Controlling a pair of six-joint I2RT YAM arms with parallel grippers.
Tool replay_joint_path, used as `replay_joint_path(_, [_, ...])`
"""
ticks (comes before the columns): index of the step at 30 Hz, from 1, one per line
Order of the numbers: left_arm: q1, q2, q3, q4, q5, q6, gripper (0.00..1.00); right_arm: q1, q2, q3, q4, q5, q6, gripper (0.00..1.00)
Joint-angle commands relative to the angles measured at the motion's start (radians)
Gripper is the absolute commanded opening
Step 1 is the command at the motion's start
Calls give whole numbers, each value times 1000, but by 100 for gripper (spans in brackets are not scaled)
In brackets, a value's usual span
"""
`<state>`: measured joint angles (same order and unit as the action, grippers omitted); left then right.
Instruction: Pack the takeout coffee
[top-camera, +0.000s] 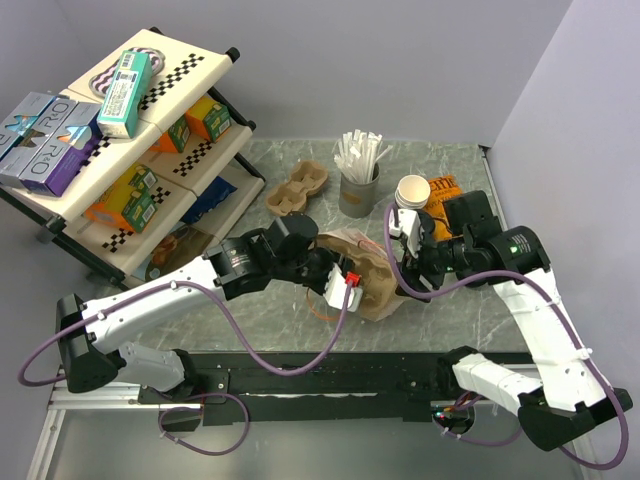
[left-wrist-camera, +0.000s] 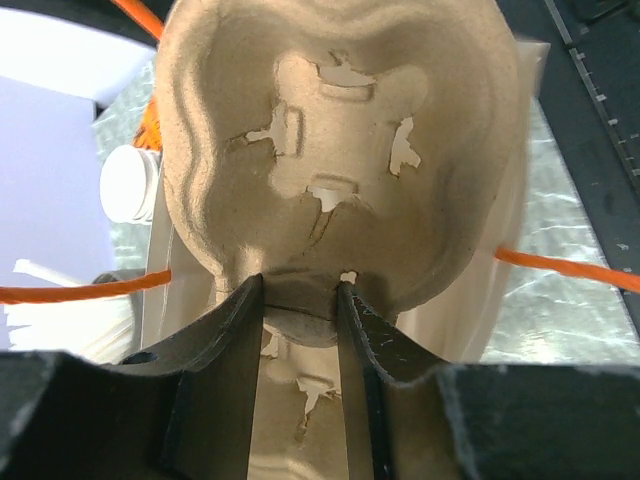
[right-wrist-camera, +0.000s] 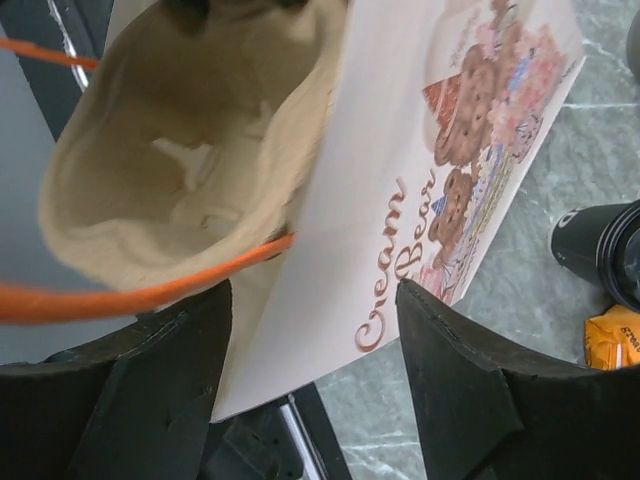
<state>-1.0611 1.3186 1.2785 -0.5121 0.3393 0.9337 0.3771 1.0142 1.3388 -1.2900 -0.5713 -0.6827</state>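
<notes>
Pulp-brown, the carrier (left-wrist-camera: 340, 150) fills the left wrist view. The left gripper (left-wrist-camera: 300, 290) pinches its narrow middle, between the two cup wells, one finger on each side of a ridge. From above, this carrier sits at the mouth of the bag (top-camera: 380, 285), which lies on the grey table (top-camera: 450, 320) between the two arms.

The right gripper (right-wrist-camera: 310, 300) is spread wide, with the bag's printed white wall and one orange handle (right-wrist-camera: 150, 295) passing between its fingers. I cannot tell whether either finger touches the paper.

The coffee (right-wrist-camera: 600, 245) is probably the dark round-topped thing at the right edge of the right wrist view. It stands on the table apart from the bag, just beside an orange packet (right-wrist-camera: 615, 340). In the top view the right gripper hides it. White cups (top-camera: 413, 190) stand behind that gripper.
</notes>
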Motion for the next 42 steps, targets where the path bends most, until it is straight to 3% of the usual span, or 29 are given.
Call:
replay_joint_path(1, [10, -30, -8, 63, -57, 31, 1, 8, -20, 45, -80, -2, -31, 74])
replay_joint_path(9, [-5, 76, 56, -38, -126, 151, 1, 8, -29, 65, -72, -70, -69, 78])
replay_joint_path(18, [-37, 134, 91, -34, -161, 172, 1, 9, -12, 74, -45, -82, -35, 79])
replay_joint_path(27, [-37, 114, 71, 0, -194, 151, 1, 8, -16, 99, 30, -70, 47, 78])
replay_joint_path(32, [-36, 103, 55, 12, -210, 125, 1, 8, 3, 126, 99, 14, 117, 77])
replay_joint_path(42, [12, 71, 19, 46, -143, 68, 1, 8, 11, 112, 190, 41, 209, 77])
